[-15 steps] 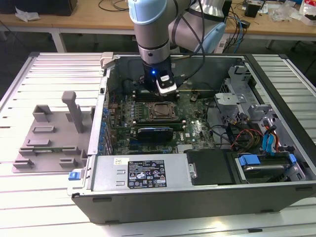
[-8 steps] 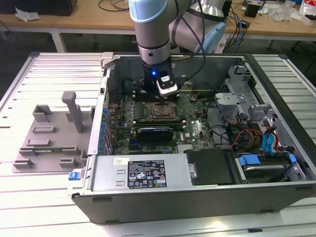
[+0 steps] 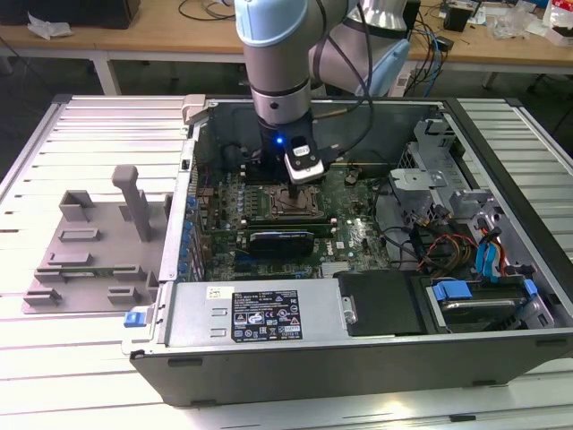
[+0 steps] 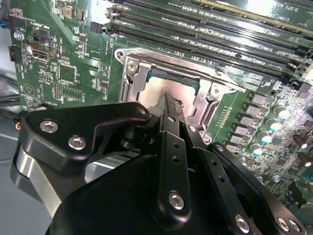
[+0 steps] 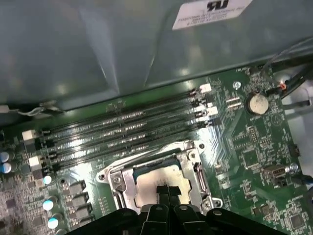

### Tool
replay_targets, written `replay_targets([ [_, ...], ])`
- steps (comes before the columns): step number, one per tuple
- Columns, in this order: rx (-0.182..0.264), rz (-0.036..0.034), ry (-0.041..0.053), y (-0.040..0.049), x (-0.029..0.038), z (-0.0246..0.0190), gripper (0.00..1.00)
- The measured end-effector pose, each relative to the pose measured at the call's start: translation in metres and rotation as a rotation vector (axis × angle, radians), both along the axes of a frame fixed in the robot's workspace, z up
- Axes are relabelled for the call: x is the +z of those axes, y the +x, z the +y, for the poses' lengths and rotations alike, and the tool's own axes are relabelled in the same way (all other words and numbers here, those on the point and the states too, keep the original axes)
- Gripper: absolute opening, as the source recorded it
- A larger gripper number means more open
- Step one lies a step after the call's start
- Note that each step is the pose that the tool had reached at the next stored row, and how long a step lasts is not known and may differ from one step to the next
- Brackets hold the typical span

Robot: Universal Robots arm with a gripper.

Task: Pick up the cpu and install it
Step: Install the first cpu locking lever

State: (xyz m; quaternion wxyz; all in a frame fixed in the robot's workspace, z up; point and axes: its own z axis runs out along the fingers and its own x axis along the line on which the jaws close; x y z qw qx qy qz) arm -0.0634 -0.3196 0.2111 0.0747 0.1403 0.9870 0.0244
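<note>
Closest to the exterior camera is the grey power-supply box along the near wall of the open computer case, and beyond it the arm reaches straight down over the motherboard, its gripper low over the socket. Off to the exterior view's left, the grey fixture block sits on the slatted table, well apart from the work. In the second wrist view the black fingers look pressed together, tips meeting right at the cpu, which lies inside the metal socket frame. In the first wrist view the cpu sits square within that frame, probably seated, memory slots just beside, leaving little side room.
</note>
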Motion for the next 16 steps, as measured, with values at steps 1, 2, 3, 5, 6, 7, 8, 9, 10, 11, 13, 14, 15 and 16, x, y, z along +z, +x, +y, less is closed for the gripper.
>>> replay_targets([
  [1,0.0,0.0,-0.0002,0.0,0.0,0.0,0.11],
  [2,0.014,0.0,-0.0004,0.0002,-0.0001,0.0,0.11],
  [3,0.038,-0.0001,-0.0007,0.0002,-0.0003,0.0001,0.11],
  [5,0.123,0.0005,-0.0035,0.0001,-0.0009,0.0,0.11],
  [6,0.174,0.0009,-0.0055,0.0001,-0.0014,0.0,0.11],
  [7,0.219,0.0043,-0.0158,0.0,-0.0015,0.0,0.11],
  [8,0.231,0.0067,-0.0216,0.0001,-0.001,0.0,0.11],
  [9,0.239,0.0086,-0.0258,0.0002,0.001,0.0,0.11],
  [10,0.247,0.0093,-0.0286,0.0002,0.0052,0.0,0.11],
  [11,0.254,0.0096,-0.0304,0.0001,0.0094,0.0,0.11],
  [13,0.261,0.0127,-0.0336,0.0001,0.0152,0.0,0.11],
  [14,0.262,0.0157,-0.0357,0.0003,0.0156,0.0001,0.11],
  [15,0.263,0.0231,-0.0398,0.0004,0.0158,0.0,0.11],
  [16,0.264,0.0372,-0.0438,0.0012,0.0158,0.0,0.11],
])
